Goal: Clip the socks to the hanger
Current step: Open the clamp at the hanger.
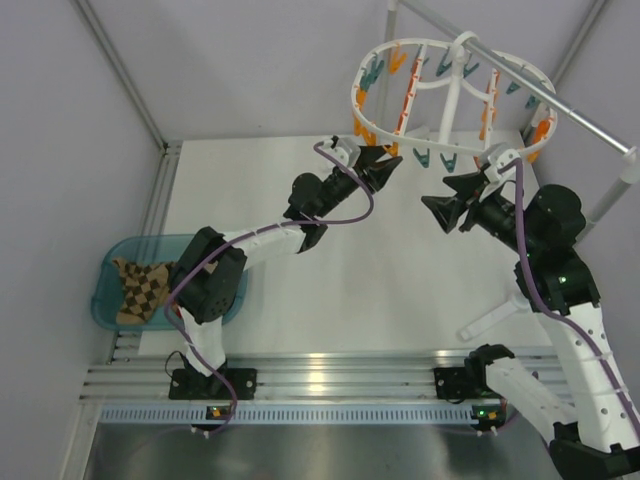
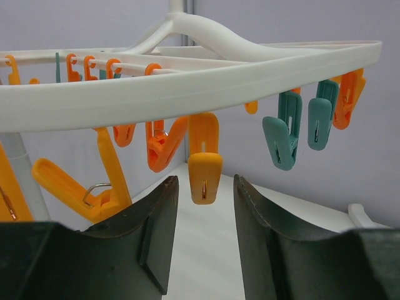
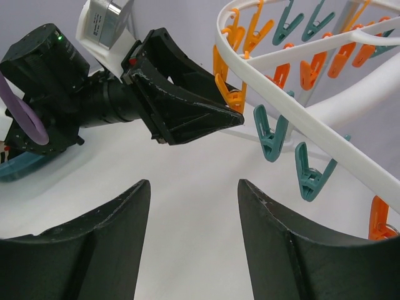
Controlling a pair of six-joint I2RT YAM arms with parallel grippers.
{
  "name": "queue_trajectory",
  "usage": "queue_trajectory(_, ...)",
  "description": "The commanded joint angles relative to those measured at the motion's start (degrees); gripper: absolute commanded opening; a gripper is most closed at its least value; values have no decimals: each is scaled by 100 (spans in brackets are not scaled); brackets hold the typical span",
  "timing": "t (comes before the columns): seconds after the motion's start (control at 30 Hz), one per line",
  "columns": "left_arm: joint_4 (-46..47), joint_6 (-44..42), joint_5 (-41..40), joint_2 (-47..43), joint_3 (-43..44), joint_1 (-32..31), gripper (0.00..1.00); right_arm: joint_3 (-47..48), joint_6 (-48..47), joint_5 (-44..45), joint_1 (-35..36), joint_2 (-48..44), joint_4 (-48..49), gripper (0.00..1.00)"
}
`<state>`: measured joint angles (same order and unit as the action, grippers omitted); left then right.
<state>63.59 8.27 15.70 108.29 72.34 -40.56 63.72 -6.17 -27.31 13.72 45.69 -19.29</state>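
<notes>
The left claw (image 2: 205,200), fingers apart and empty, hangs just under an orange clip (image 2: 205,172) of the hanger (image 1: 420,44) at one o'clock, the right claw (image 3: 194,187) likewise spread (nothing held), with the socks (image 1: 140,285) lying in the tub (image 1: 100,300) at nine o'clock, and closing the left claw on that clip seems next.

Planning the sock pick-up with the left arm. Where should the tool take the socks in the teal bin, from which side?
Straight down from above: the socks lie crumpled in the teal bin, whose walls block a sideways approach. Probably pinch a fold in the pile's left half, since the left arm's elbow overhangs the bin's right end. The left tool is open.
</notes>
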Motion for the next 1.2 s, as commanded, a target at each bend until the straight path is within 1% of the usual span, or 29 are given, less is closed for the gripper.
queue_trajectory(0.0, 540, 60, 205, 43, 114, -14, 45, -9, 81, -29, 17, 19, 479, 58)
queue_trajectory(0.4, 487, 78, 64, 263, 272, -23, 48, 8, -33, -20, 52, 45, 479, 57)
queue_trajectory(0.67, 531, 122, 38, 245, 264, -23, 43, -44, -77, -2, 61, 71, 540, 57)
queue_trajectory(0.73, 540, 166, 38, 202, 255, -23, 45, -53, -77, -11, 61, 71, 566, 57)
queue_trajectory(0.77, 531, 183, 38, 201, 237, -23, 48, -53, -77, -11, 61, 89, 575, 57)
queue_trajectory(1.17, 637, 210, -164, 157, 263, -75, 50, -79, -121, 33, 61, 98, 575, 57)
